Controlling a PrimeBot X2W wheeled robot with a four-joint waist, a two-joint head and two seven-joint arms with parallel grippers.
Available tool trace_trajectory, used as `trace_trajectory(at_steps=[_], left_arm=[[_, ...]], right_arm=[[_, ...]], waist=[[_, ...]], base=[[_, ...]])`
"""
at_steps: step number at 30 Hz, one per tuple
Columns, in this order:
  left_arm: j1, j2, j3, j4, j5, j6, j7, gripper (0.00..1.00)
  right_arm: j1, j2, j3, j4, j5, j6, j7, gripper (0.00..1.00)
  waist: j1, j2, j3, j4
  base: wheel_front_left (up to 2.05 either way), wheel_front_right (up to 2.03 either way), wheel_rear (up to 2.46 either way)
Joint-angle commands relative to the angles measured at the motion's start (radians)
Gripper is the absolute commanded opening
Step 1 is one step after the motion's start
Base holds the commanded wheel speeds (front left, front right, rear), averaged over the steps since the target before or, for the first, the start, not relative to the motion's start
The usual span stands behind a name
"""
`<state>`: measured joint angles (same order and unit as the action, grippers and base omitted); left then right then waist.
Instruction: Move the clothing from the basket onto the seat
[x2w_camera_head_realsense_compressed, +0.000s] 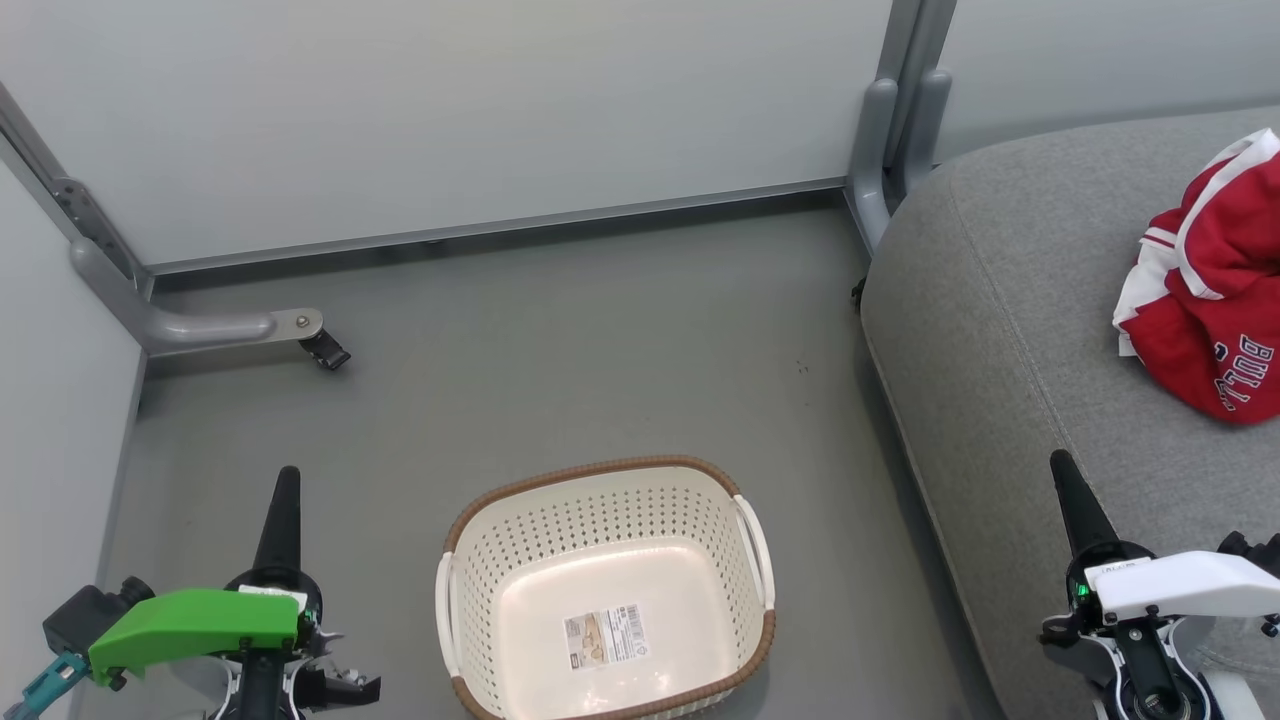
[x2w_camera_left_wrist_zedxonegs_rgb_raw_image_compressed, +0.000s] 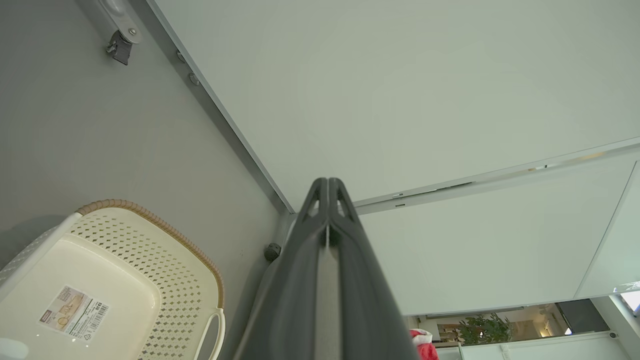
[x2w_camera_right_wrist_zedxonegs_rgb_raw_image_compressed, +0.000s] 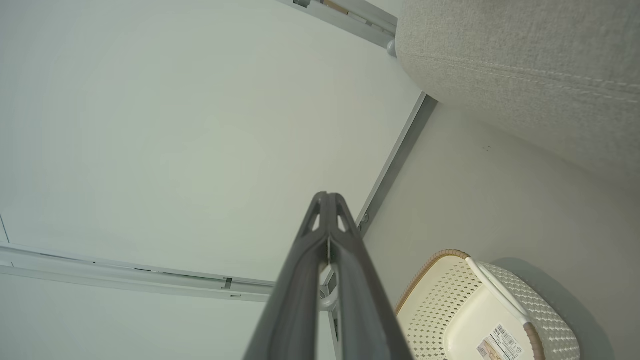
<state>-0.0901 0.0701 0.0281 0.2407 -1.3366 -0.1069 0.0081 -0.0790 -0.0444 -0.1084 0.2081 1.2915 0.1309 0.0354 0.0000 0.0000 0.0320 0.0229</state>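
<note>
The cream perforated basket (x2w_camera_head_realsense_compressed: 606, 590) with its brown woven rim stands on the grey floor at the bottom centre, holding nothing but a paper label on its bottom. The red and white clothing (x2w_camera_head_realsense_compressed: 1215, 290) lies bunched on the grey seat (x2w_camera_head_realsense_compressed: 1010, 300) at the right edge, white lettering showing. My left gripper (x2w_camera_head_realsense_compressed: 287, 478) is shut and empty, left of the basket. My right gripper (x2w_camera_head_realsense_compressed: 1060, 462) is shut and empty, over the seat's front edge. The basket (x2w_camera_left_wrist_zedxonegs_rgb_raw_image_compressed: 115, 280) sits lower left in the left wrist view, where the left gripper (x2w_camera_left_wrist_zedxonegs_rgb_raw_image_compressed: 328, 181) points at the wall. In the right wrist view the right gripper (x2w_camera_right_wrist_zedxonegs_rgb_raw_image_compressed: 327, 196) is pressed shut beside the basket (x2w_camera_right_wrist_zedxonegs_rgb_raw_image_compressed: 480, 310).
Pale partition walls (x2w_camera_head_realsense_compressed: 450, 110) close off the back and left. A grey metal foot with a black caster (x2w_camera_head_realsense_compressed: 325, 350) juts onto the floor at the left. Another grey post (x2w_camera_head_realsense_compressed: 895, 130) stands at the seat's back corner. Bare grey floor (x2w_camera_head_realsense_compressed: 560, 340) lies beyond the basket.
</note>
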Motion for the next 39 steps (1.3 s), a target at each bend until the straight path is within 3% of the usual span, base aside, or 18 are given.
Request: trace_trajectory(at_steps=[1,39], left_arm=[[-0.02,0.006,0.007,-0.003,-0.027,-0.009,0.006,0.0],[-0.025,0.002,0.06,0.006,-0.293,-0.026,0.085,0.0]], right_arm=[[-0.018,-0.007,-0.003,0.0,0.025,0.0,0.005,0.0],[-0.036,-0.009,-0.008,0.04,0.314,0.0,0.081,0.0]], waist=[[0.0,0.0,-0.001,-0.001],[0.0,0.0,-0.028,-0.022]], base=[[0.0,0.0,0.0],[0.0,0.0,0.0]])
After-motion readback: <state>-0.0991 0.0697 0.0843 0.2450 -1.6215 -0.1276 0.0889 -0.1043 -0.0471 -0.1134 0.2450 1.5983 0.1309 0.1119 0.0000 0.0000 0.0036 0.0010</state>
